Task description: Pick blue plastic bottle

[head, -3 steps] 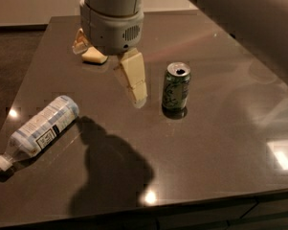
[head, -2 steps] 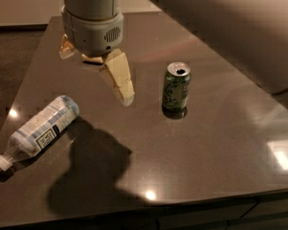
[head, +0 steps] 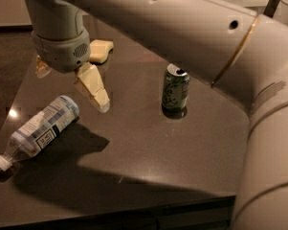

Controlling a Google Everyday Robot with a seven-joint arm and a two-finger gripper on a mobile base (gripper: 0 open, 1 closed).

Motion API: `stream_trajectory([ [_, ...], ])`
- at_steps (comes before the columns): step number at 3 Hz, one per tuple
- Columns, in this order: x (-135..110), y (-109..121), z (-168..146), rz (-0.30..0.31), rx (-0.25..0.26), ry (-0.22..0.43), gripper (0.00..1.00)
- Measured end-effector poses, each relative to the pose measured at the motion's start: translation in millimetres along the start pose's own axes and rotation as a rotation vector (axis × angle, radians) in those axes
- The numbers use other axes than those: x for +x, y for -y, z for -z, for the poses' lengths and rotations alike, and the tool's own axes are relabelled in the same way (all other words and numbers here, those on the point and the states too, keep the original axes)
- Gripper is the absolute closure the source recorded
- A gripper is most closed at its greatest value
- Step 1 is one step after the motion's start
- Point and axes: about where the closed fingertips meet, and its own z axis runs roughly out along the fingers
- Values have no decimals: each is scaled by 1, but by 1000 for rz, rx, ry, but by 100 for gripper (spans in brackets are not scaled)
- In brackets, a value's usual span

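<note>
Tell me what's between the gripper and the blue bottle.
Nothing. In the camera view, only bare table separates the open gripper, hovering above, from the blue plastic bottle lying lower left.

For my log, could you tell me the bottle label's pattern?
Pale blue-and-white stripes on the blue plastic bottle, camera view; gripper hovers near it.
</note>
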Motion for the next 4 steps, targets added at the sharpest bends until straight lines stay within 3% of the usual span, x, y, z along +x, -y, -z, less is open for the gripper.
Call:
stream_trajectory([
  [2,-31,22,-39,96,-74,24,0],
  [4,-60,21,-65,163,-142,-8,0],
])
